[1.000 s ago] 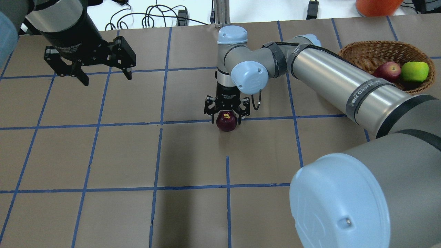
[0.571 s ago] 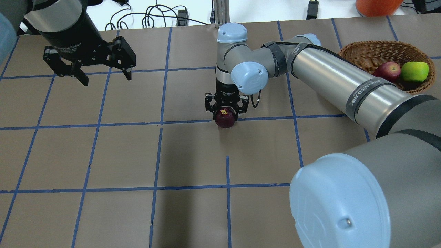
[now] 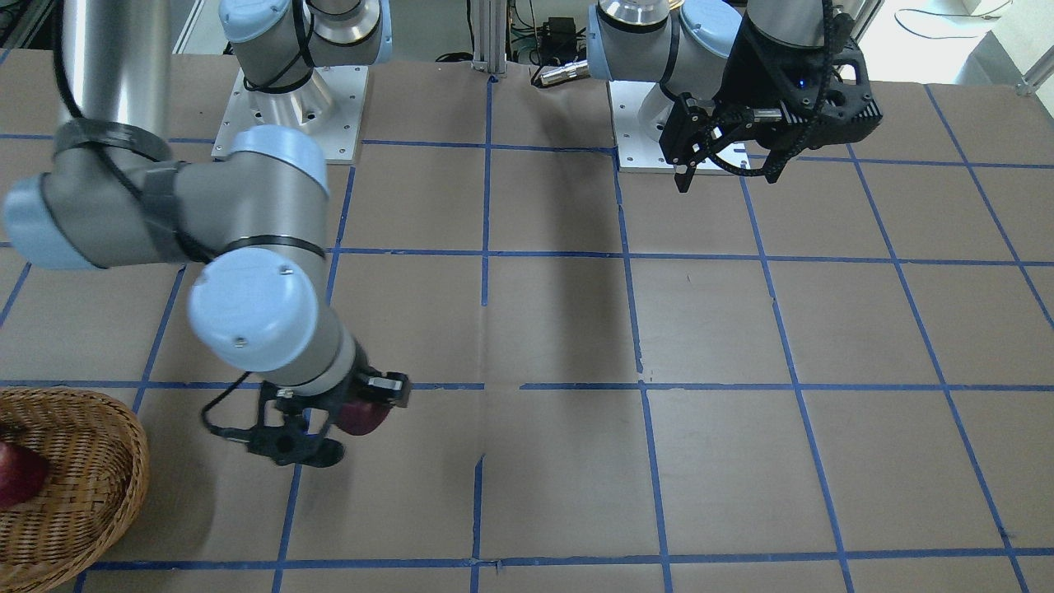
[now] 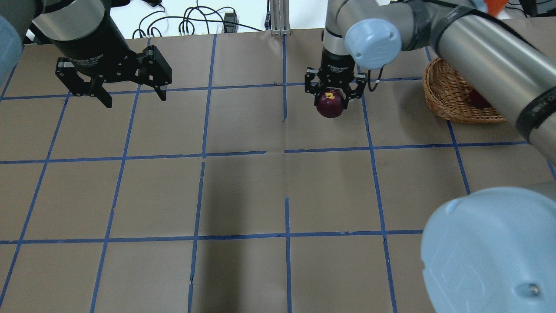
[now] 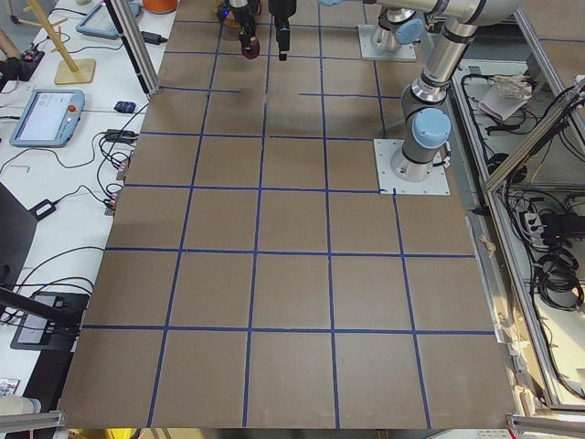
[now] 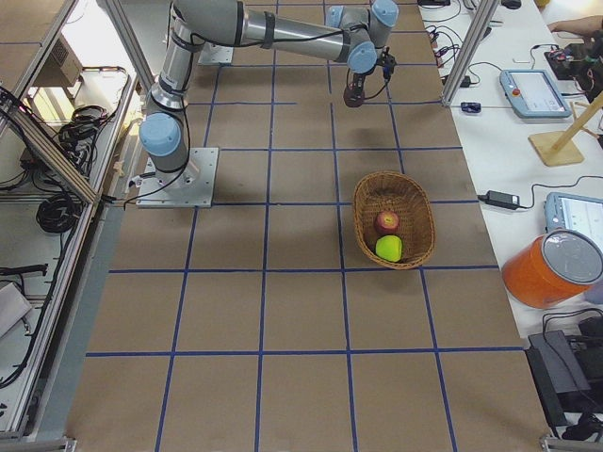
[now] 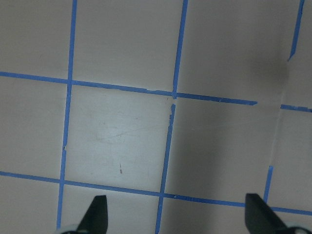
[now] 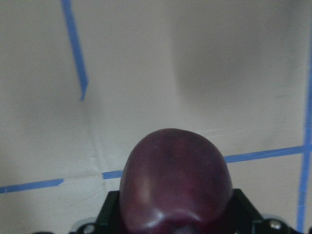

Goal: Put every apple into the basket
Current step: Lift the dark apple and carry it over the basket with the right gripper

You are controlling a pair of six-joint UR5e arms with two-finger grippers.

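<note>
My right gripper (image 4: 331, 96) is shut on the dark maroon apple (image 4: 330, 106) and holds it above the table, left of the wicker basket (image 4: 447, 102). The maroon apple fills the right wrist view (image 8: 175, 180) and shows in the front view (image 3: 365, 417). The red apple (image 6: 385, 222) and the yellow-green apple (image 6: 388, 248) lie in the basket (image 6: 420, 221). In the overhead view my right arm hides the green one, and only part of the red apple (image 4: 479, 99) shows. My left gripper (image 4: 134, 98) is open and empty above the far left of the table.
Brown paper with a blue tape grid covers the table (image 4: 243, 191). Cables lie past the far edge (image 4: 191, 24). An orange container (image 6: 551, 268) and tablets stand on the side bench. My right arm's elbow (image 4: 491, 252) blocks the near right corner of the overhead view.
My right gripper has carried the maroon apple away from the table's middle, farther off and to the right, closer to the basket. The left arm has not moved.
</note>
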